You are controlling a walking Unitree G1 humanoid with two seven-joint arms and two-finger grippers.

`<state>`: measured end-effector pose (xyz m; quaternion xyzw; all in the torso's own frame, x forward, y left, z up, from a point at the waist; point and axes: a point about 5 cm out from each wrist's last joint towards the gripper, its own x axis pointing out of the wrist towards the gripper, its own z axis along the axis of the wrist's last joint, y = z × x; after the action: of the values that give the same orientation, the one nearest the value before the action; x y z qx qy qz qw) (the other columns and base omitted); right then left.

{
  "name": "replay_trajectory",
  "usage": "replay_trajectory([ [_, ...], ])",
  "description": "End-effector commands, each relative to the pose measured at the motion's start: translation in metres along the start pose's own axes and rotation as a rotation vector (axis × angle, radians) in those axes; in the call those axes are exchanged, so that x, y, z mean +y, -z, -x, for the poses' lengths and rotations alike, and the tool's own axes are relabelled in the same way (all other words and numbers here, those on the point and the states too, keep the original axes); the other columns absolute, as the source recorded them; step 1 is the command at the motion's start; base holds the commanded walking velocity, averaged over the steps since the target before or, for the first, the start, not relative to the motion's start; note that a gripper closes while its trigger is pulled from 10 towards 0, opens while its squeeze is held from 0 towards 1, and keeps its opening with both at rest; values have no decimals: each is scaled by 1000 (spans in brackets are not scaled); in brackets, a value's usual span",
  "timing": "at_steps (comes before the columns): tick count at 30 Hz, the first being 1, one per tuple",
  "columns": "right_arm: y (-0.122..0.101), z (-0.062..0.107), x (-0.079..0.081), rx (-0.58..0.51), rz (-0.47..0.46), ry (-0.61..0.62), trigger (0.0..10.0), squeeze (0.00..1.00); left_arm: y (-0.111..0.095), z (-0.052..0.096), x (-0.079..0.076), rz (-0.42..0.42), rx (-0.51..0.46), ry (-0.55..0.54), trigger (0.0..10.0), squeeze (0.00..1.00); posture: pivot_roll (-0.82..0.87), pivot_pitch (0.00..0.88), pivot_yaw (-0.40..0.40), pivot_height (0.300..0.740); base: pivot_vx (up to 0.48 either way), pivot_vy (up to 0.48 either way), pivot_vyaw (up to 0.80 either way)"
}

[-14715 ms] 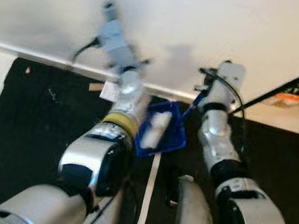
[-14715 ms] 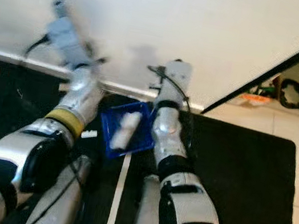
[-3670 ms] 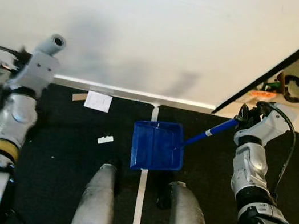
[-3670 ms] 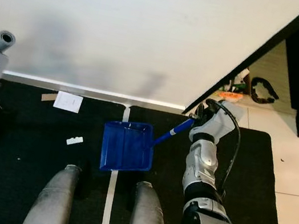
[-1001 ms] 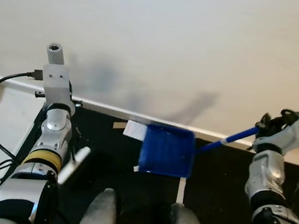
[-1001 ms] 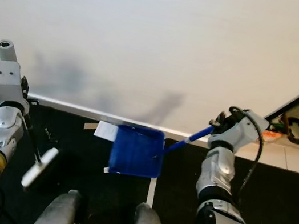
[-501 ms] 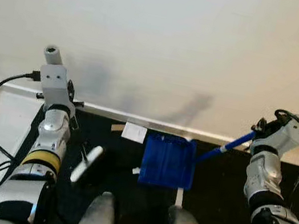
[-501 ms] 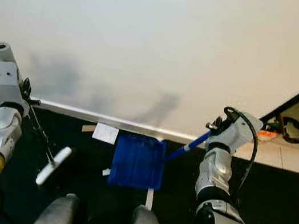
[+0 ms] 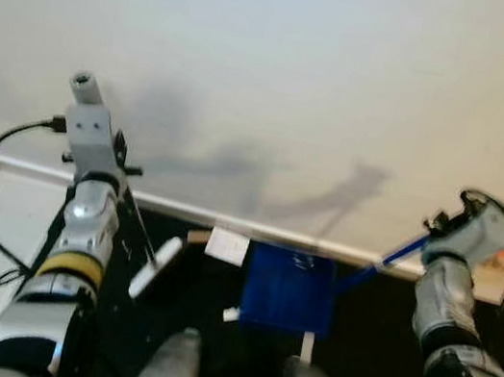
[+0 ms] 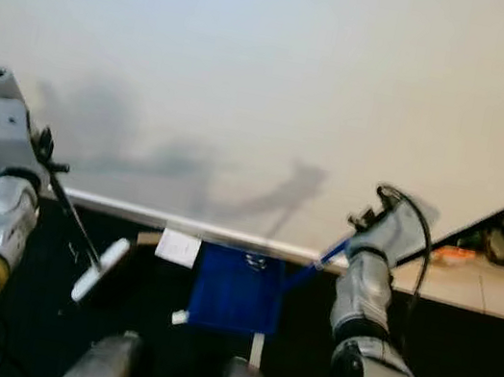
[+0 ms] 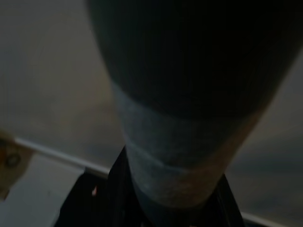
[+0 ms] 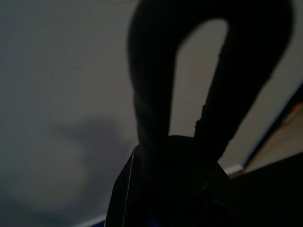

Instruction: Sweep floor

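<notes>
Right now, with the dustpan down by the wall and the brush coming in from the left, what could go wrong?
1. The white paper sheet lies beside the blue dustpan, near the baseboard; a stroke may push it along the wall instead of in.
2. The small white scrap sits at the pan's near corner, so it could slip past the edge.
3. The brush looks tilted, so it might skim over flat paper.

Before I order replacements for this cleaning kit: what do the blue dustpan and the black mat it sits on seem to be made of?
The dustpan looks like moulded plastic: one even, saturated blue across pan and handle, with a flat, thin-walled pan. The black mat looks like a dull rubber or foam floor mat: matte, no gloss, laid in sections with a pale seam between them. Blur hides any surface texture, so both are best guesses.
</notes>
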<state>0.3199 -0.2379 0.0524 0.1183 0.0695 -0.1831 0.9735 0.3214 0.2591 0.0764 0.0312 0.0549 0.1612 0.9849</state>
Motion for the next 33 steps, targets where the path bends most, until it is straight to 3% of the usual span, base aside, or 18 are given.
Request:
replay_trajectory([
  [1,1,1,-5,-2,-14,23,10000,0,-4,-1,3,-19,-25,-30,10000,0,53,100,-10,740,0,0,0],
  [15,8,3,-6,36,8,28,10000,0,-4,0,8,-56,-33,-29,10000,0,63,99,-9,740,0,0,0],
  [21,12,5,-22,89,94,97,10000,0,-3,0,8,-70,-27,-14,10000,0,61,103,-4,740,0,0,0],
  [25,7,5,-27,47,83,115,10000,0,-4,0,8,-72,-31,-11,10000,0,60,105,-1,740,0,0,0],
  [27,-2,2,-21,-17,30,100,10000,0,-5,0,7,-71,-43,-1,10000,0,56,121,8,740,0,0,0],
  [33,-9,-1,3,-71,0,27,10000,0,-11,-2,4,-71,-74,21,10000,0,60,205,6,740,0,0,0],
])
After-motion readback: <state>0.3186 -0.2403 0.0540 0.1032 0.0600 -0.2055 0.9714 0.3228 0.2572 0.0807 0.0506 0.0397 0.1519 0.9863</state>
